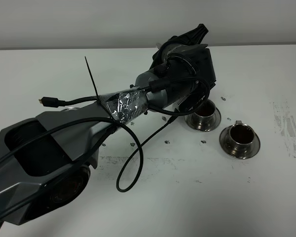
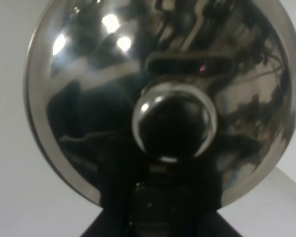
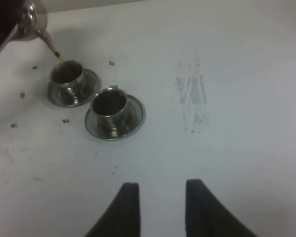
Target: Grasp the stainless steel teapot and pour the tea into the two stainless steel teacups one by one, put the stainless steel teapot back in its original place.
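The white bench (image 1: 237,197) runs back to a plain pale wall (image 1: 89,24), and its top is far from clean. A grey scuffed patch (image 1: 286,128) smears the right side, and small dark specks (image 1: 203,141) lie scattered about the cups. The farther teacup (image 1: 203,112) and the nearer teacup (image 1: 240,136) sit right of the middle, well in from the far edge. They are close together but not touching, each on its own round saucer (image 1: 254,148), and both hold dark tea. The left arm reaches across from the near left corner with a loose black cable (image 1: 133,163) looping off it. The left pincer (image 2: 158,202) is clenched on the stainless steel teapot (image 2: 89,98), which hangs tilted in the air, its thin spout (image 3: 49,42) just over the farther teacup. The right pincer (image 3: 161,185) hovers above bare bench on the near side of the cups, its fingers parted and holding nothing.
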